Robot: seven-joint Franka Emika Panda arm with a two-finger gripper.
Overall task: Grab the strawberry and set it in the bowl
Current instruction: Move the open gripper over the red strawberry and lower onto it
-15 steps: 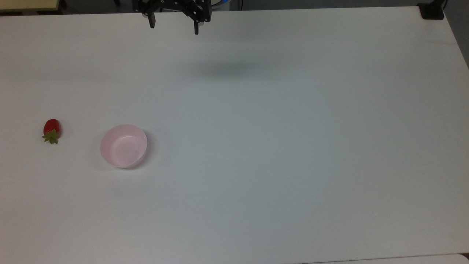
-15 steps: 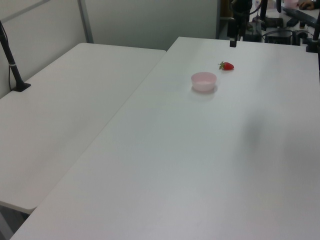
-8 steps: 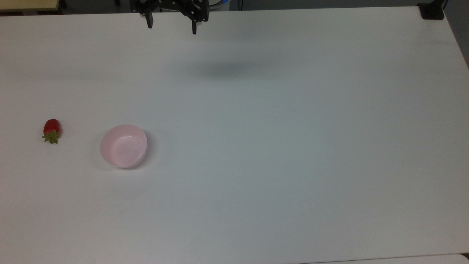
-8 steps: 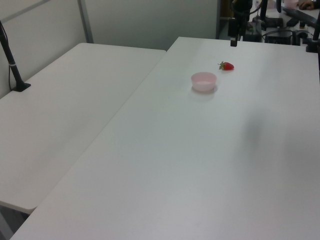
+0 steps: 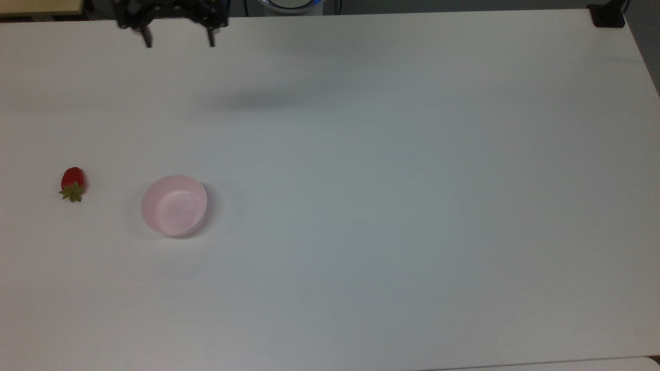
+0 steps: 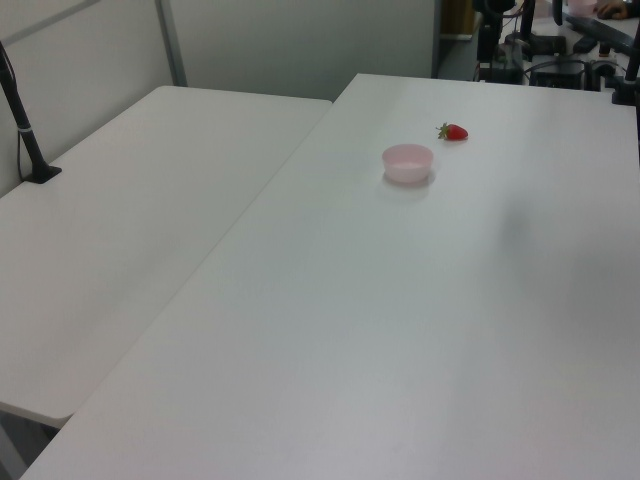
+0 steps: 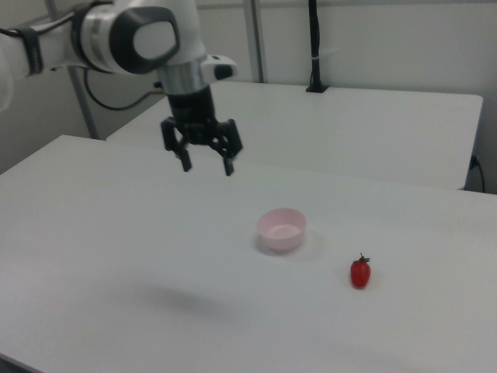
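The gripper [image 7: 207, 165] hangs in the air above the white table [image 7: 116, 233] with its two black fingers [image 7: 185, 162] spread apart and nothing between them. In the top view the gripper [image 5: 179, 44] sits at the upper edge, left of the middle, casting a soft shadow on the table [image 5: 412, 206] below. The strawberry [image 5: 72, 184] lies on its side on the table, well apart from the gripper, far down toward the top view's left, its green cap pointing to the bottom edge. The pink bowl [image 5: 174, 205] stands upright and empty to the strawberry's right in the top view, near it but not touching. In the right view the bowl [image 7: 282, 229] lies between the gripper and the strawberry [image 7: 360, 272].
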